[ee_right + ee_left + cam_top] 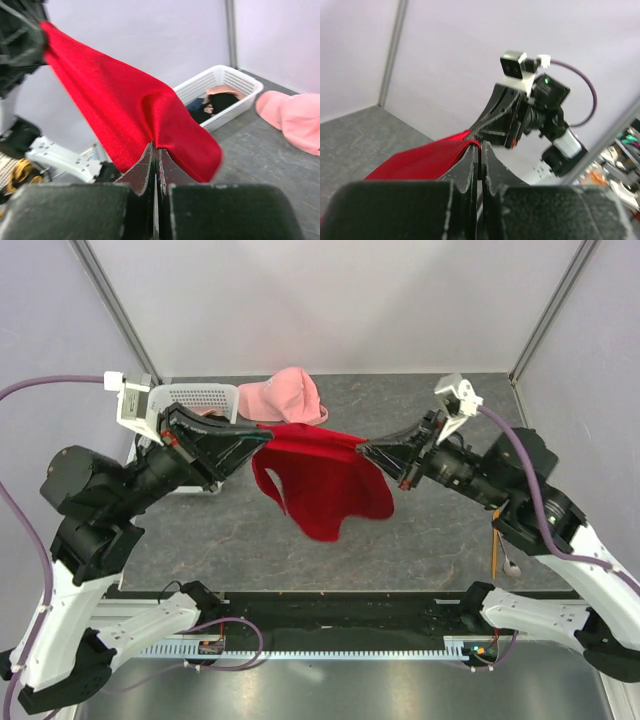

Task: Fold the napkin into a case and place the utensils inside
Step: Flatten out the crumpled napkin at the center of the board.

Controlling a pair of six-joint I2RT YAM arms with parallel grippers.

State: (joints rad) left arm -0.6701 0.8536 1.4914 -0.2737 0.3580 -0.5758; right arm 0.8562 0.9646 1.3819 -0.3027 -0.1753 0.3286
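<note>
The red napkin (320,480) hangs in the air over the middle of the table, stretched between both grippers and sagging below them as a loose sheet; no case shows. My left gripper (262,437) is shut on its left top corner, and in the left wrist view the gripper (481,146) pinches the napkin's (425,160) edge. My right gripper (362,448) is shut on the right top corner; the right wrist view shows the gripper (155,147) with the napkin (120,110) bunched at its tips. A thin orange utensil (495,545) lies on the table by the right arm.
A pink cap (290,395) lies at the back of the table, behind the napkin. A white basket (195,398) stands at the back left, behind my left arm; black and blue garments lie inside the basket (220,80). Walls close the back and sides.
</note>
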